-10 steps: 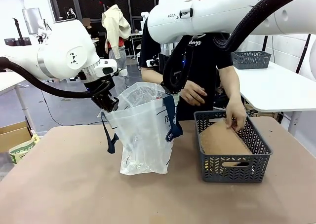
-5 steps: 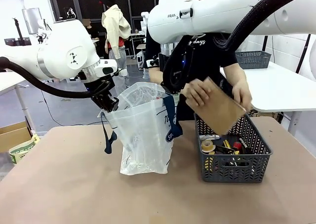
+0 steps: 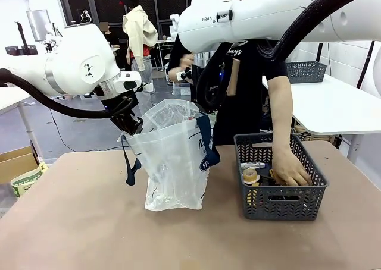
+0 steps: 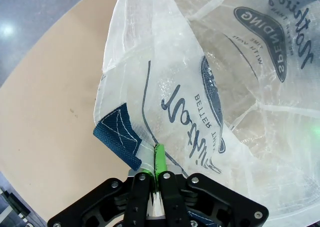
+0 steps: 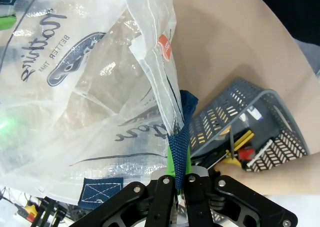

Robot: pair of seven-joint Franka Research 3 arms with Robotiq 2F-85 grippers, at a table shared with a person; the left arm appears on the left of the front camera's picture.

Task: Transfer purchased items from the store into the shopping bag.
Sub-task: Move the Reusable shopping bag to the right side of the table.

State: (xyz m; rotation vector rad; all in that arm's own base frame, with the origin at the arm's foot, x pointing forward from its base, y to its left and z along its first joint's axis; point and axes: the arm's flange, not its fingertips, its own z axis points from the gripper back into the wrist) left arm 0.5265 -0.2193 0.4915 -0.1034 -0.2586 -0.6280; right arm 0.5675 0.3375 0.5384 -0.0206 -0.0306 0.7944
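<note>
Left pincer (image 4: 156,154) is squeezed tight on the top edge of the shopping bag (image 3: 172,169), right beside a blue strap (image 4: 117,137) patch. Its green pads press flat on the clear plastic. Right pincer (image 5: 177,174) is squeezed tight too, on the other side of the bag's top, where another blue strap runs down between its fingers. Held up by both pincers, the bag stands on the desk (image 3: 77,222) with its mouth pulled open. The dark grey basket (image 3: 280,201) sits on the desk near the bag, on the right arm's side. The person's hand (image 3: 290,170) reaches down into the basket among the small things. A yellow round thing (image 3: 250,176) lies in there beside the hand. A flat tan packet (image 3: 233,77) is up in front of the person's dark shirt, higher than the basket. I cannot tell what holds it.
</note>
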